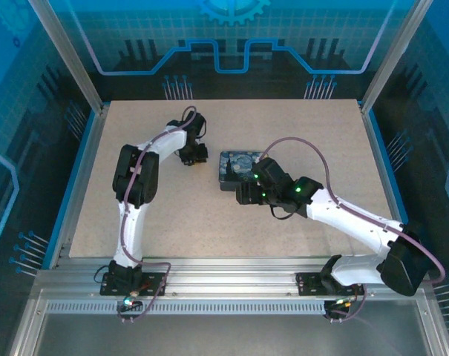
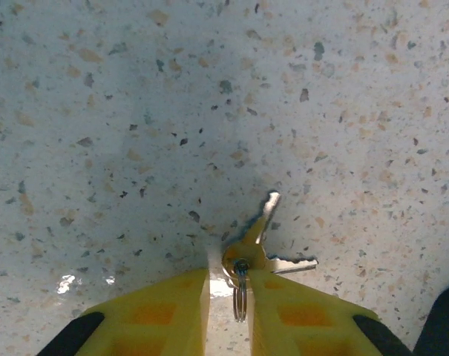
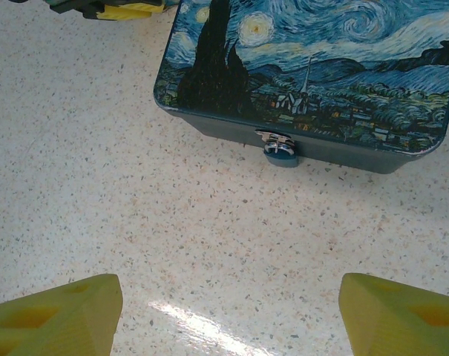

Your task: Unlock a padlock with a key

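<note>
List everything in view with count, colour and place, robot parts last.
keys: two, silvery, on one ring, lying on the table at the left fingertips.
tin box: one, blue and yellow night-sky print, mid-table.
small lock: one, blue and silver, on the tin's front wall.
table: one, speckled beige.
left gripper: one, yellow fingers, narrow gap around the key heads.
right gripper: one, yellow fingers, open, facing the tin's lock side.

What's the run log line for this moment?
left claw: narrow around small metal keys on ring | right claw: open, facing small blue padlock on front of painted night-sky tin box
</note>
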Available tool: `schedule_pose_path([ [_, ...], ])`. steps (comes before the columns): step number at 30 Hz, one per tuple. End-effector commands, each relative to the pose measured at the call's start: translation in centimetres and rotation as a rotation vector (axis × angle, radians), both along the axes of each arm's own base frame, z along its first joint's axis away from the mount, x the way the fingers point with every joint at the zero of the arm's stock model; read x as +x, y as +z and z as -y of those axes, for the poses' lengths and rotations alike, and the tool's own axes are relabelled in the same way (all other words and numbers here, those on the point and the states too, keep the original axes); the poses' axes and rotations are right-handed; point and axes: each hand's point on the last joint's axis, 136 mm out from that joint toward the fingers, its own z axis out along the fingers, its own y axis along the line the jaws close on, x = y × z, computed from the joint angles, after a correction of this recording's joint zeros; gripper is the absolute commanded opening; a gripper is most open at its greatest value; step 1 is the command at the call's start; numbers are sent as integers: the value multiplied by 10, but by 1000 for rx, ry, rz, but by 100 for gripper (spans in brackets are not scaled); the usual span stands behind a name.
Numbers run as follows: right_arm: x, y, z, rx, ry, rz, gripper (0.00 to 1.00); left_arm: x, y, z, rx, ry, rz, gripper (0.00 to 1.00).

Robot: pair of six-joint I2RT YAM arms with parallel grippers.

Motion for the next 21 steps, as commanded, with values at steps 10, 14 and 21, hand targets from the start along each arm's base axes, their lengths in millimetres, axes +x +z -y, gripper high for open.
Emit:
schedule_pose_path([
  [10,-9,-7,8,-23,-14,-8,78,-6,18,-2,-3,-50,29,0],
  [14,-8,-8,10,-15,-20,0,78,-10,58,0,-33,-73,107,0],
  [21,-5,1,12,54,-33,19,78,-30,118,17,-134,-138,223,0],
])
